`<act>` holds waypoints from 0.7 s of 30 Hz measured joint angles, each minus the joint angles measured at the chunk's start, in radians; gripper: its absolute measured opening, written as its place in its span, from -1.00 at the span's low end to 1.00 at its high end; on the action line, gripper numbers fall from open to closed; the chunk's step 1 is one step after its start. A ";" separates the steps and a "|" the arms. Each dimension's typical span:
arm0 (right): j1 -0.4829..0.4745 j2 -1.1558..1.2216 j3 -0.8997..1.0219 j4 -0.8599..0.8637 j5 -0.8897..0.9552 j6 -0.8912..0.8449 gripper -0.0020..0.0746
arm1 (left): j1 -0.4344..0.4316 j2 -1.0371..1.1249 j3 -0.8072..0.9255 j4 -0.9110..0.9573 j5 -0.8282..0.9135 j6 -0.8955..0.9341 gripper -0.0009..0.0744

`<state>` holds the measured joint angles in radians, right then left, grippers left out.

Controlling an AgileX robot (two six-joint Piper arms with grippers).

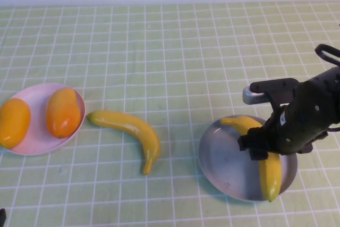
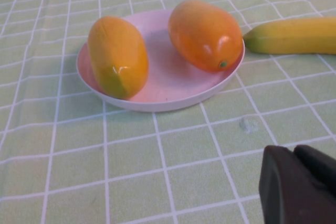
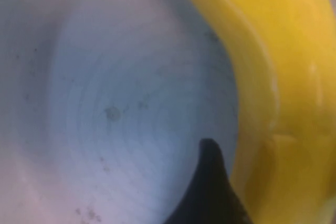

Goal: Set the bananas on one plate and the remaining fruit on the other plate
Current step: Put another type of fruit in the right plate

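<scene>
Yellow banana (image 1: 268, 171) lies on grey plate (image 1: 223, 158), right gripper (image 1: 258, 150) releasing it. Left gripper (image 2: 299, 187) parked near pink plate (image 2: 163, 85), finger state unclear.

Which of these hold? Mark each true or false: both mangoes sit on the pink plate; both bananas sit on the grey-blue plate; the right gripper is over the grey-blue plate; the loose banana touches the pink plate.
1. True: both mangoes lie on the pink plate.
2. False: one banana lies on the grey-blue plate; the other banana lies on the cloth.
3. True: the right gripper is there, at that banana.
4. False: a gap separates them.

The left gripper is near the pink plate.
</scene>
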<state>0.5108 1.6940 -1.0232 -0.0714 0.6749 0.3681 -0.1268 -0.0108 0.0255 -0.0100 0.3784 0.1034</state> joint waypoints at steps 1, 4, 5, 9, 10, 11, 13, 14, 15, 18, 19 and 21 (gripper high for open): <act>0.000 0.000 -0.005 0.000 0.009 0.000 0.25 | 0.000 0.000 0.000 0.000 0.000 0.000 -0.97; 0.000 0.002 -0.039 0.000 0.057 0.000 0.30 | 0.000 0.000 0.000 0.000 0.000 0.000 -0.97; 0.000 0.002 -0.057 0.000 0.077 0.000 0.31 | 0.000 0.000 0.000 0.000 0.000 0.000 -0.97; 0.011 -0.004 -0.138 0.001 0.147 -0.007 0.32 | 0.000 0.000 0.000 0.000 0.000 0.000 -0.97; 0.022 -0.006 -0.167 0.002 0.167 -0.021 0.32 | 0.000 0.000 0.000 0.000 0.000 0.000 -0.97; 0.037 -0.006 -0.200 0.011 0.187 -0.048 0.32 | 0.000 0.000 0.000 0.000 0.000 0.000 -0.97; 0.072 0.001 -0.272 0.032 0.220 -0.116 0.32 | 0.000 0.000 0.000 0.000 0.000 0.000 -0.97; 0.093 0.013 -0.310 0.045 0.232 -0.146 0.32 | 0.000 0.000 0.000 0.000 0.000 0.000 -0.97; 0.109 0.026 -0.340 0.056 0.237 -0.170 0.32 | 0.000 0.000 0.000 0.000 0.000 0.000 -0.97; 0.162 0.095 -0.445 0.081 0.246 -0.254 0.32 | 0.000 0.000 0.000 0.000 0.000 0.002 -0.97; 0.182 0.126 -0.483 0.085 0.249 -0.281 0.32 | 0.000 0.000 0.000 0.000 0.000 0.002 -0.97; 0.210 0.193 -0.561 0.086 0.256 -0.342 0.32 | 0.000 0.000 0.000 0.000 0.000 0.002 -0.97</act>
<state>0.7211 1.8868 -1.5845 0.0148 0.9309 0.0264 -0.1268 -0.0108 0.0255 -0.0100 0.3784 0.1049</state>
